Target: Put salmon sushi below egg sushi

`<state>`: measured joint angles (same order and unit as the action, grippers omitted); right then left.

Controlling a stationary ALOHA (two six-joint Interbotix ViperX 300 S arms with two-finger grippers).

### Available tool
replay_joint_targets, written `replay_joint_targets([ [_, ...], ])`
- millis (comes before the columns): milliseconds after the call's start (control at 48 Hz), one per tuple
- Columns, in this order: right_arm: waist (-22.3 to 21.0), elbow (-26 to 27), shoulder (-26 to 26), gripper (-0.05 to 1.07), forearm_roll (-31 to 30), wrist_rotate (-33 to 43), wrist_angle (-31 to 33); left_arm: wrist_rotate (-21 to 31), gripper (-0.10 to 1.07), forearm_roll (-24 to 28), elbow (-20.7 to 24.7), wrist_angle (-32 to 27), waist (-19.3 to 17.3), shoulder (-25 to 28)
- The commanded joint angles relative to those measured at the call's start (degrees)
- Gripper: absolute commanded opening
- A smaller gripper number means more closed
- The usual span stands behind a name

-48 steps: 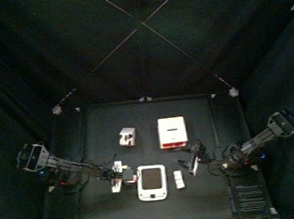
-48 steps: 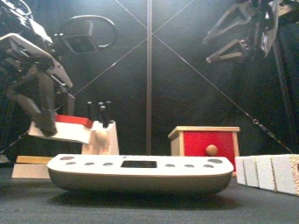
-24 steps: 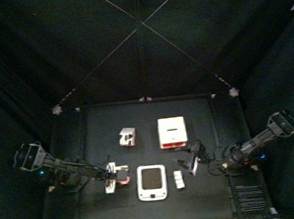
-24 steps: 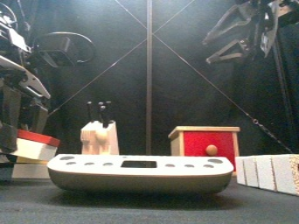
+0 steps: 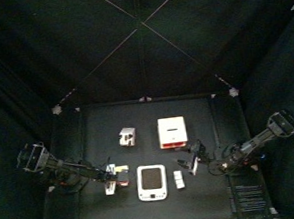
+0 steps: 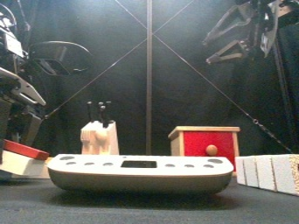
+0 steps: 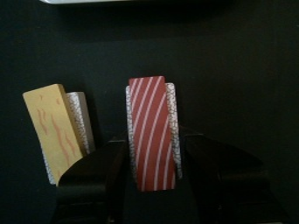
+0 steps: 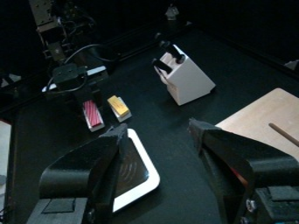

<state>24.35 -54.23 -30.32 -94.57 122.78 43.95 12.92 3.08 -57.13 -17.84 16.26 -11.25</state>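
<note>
The left gripper (image 7: 149, 162) stands with its two black jaws spread apart on either side of the salmon sushi (image 7: 153, 131), a red-and-white striped oblong piece whose near end sits between the jaws; the wrist view does not settle whether the jaws press on it or only flank it. Just beside the salmon piece, outside one jaw, lies the egg sushi (image 7: 55, 129), a tan-yellow slab on a whitish base, roughly parallel to the salmon and close to it without clearly touching. Beyond both pieces, at the far edge of that view, a sliver of the white cooktop (image 7: 76, 2) shows. Seen from above, the left gripper (image 5: 107, 174) reaches in from the left side of the black table (image 5: 97, 123), with the cooktop (image 5: 151, 182) just past it toward the middle. Farther out on the table are a white knife block (image 5: 126, 137) and a red-and-white box (image 5: 173, 128), both well apart from the gripper. In the front view the cooktop (image 6: 140, 172) sits large in the foreground, the knife block (image 6: 100, 136) and red box (image 6: 205, 144) behind it. The right gripper (image 8: 163, 149), jaws open and empty, hangs at the table's right side, near the cooktop (image 8: 135, 171).
</note>
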Motion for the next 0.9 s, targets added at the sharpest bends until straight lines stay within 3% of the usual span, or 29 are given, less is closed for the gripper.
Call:
replay_joint_targets([
  [0,-0.18,0.44,-0.35,0.91,-0.18,0.09,0.18,-0.18,0.75,-0.44,1.41,0.35,0.00,-0.18],
  [875,-0.35,0.53,-0.18,0.91,-0.18,0.09,0.18,-0.18,0.78,-1.67,3.08,0.26,0.09,1.32],
])
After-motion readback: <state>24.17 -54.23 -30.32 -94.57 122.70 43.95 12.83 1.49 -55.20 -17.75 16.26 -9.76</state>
